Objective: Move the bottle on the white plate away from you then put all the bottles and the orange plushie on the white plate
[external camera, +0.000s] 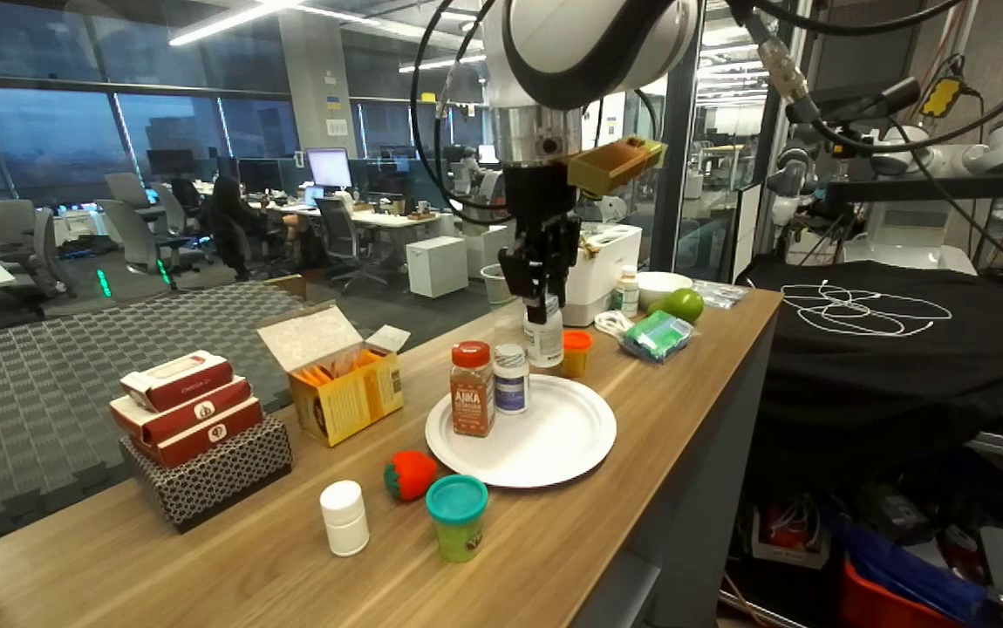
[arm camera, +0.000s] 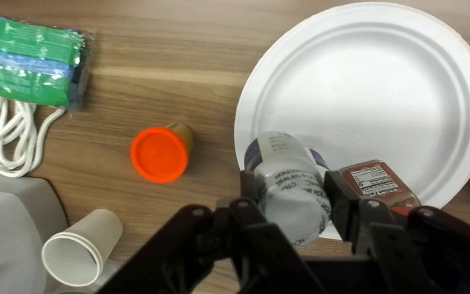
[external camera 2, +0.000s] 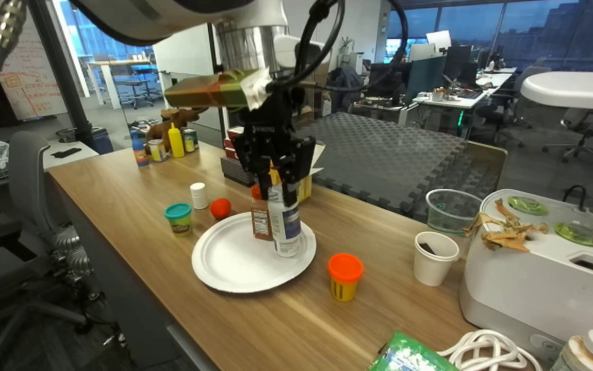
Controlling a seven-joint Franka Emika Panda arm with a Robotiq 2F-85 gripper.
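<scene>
My gripper (external camera 2: 277, 195) is shut on a white bottle (arm camera: 282, 159), held slightly tilted above the white plate's (external camera: 558, 453) edge nearest the orange tub; whether its base touches is unclear. On the plate stand the amber bottle with a red cap (external camera: 473, 392) and a short purple-labelled bottle (external camera: 511, 384) with a pale cap. In the wrist view the held bottle hides most of that short one. Off the plate are the orange plushie (external camera: 412, 475), a small white bottle (external camera: 345, 519) and the squat tub with a teal lid (external camera: 458, 519), all upright or resting on the table.
An orange-lidded tub (external camera 2: 345, 278) stands close to the plate. Further along are a paper cup (external camera 2: 433, 260), a white machine (external camera 2: 533, 288), a green packet (arm camera: 26, 61) and white cord (arm camera: 12, 139). A yellow box (external camera: 349, 392) and stacked red boxes (external camera: 192, 410) line the far side.
</scene>
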